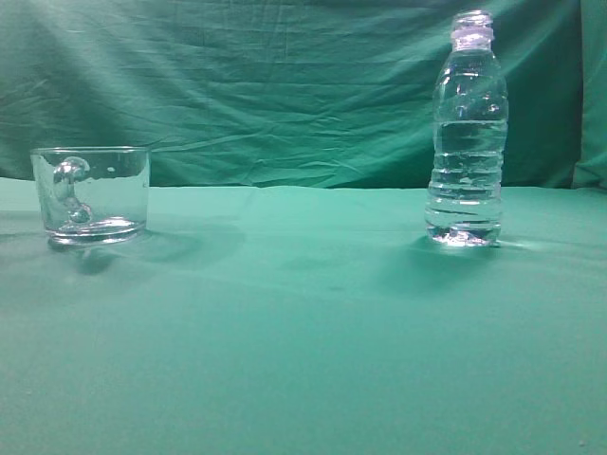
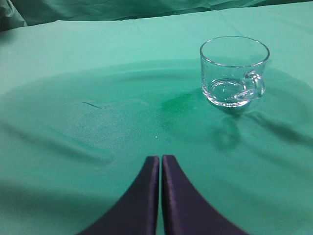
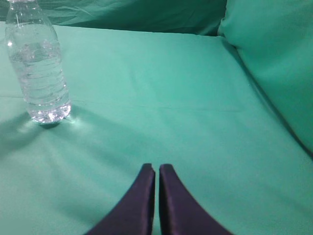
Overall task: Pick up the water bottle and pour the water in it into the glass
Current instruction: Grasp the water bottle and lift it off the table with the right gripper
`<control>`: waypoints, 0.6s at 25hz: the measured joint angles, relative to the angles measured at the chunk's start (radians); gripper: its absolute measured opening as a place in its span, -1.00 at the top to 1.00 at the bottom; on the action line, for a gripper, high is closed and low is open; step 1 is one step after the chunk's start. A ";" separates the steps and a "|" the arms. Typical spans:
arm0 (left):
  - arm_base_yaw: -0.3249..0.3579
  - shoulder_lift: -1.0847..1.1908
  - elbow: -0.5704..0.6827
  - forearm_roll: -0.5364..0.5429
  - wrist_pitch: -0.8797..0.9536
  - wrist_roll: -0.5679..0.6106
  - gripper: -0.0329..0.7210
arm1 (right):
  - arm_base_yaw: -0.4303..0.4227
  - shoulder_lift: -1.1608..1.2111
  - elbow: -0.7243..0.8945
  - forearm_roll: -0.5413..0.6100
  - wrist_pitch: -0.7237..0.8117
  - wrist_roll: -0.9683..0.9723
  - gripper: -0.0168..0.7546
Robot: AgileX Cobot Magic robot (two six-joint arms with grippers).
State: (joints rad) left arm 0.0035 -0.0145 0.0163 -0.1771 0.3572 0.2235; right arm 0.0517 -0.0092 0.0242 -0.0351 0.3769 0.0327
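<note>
The water bottle (image 1: 466, 133) stands upright on the right of the green table, uncapped, filled with clear water (image 1: 465, 180). It also shows at the top left of the right wrist view (image 3: 38, 68). The glass (image 1: 91, 194) stands empty on the left, its handle on the near side. In the left wrist view the glass (image 2: 234, 71) is ahead and to the right, handle toward the right. My left gripper (image 2: 160, 157) is shut and empty, well short of the glass. My right gripper (image 3: 156, 167) is shut and empty, to the right of the bottle. Neither gripper shows in the exterior view.
A green cloth (image 1: 303, 322) covers the table and hangs as a backdrop (image 1: 285, 85). A raised fold of green cloth (image 3: 274, 63) rises at the right edge of the right wrist view.
</note>
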 joint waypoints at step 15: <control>0.000 0.000 0.000 0.000 0.000 0.000 0.91 | 0.000 0.000 0.000 0.000 0.000 0.000 0.96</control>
State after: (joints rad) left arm 0.0035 -0.0145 0.0163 -0.1771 0.3572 0.2235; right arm 0.0517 -0.0092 0.0242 -0.0351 0.3769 0.0327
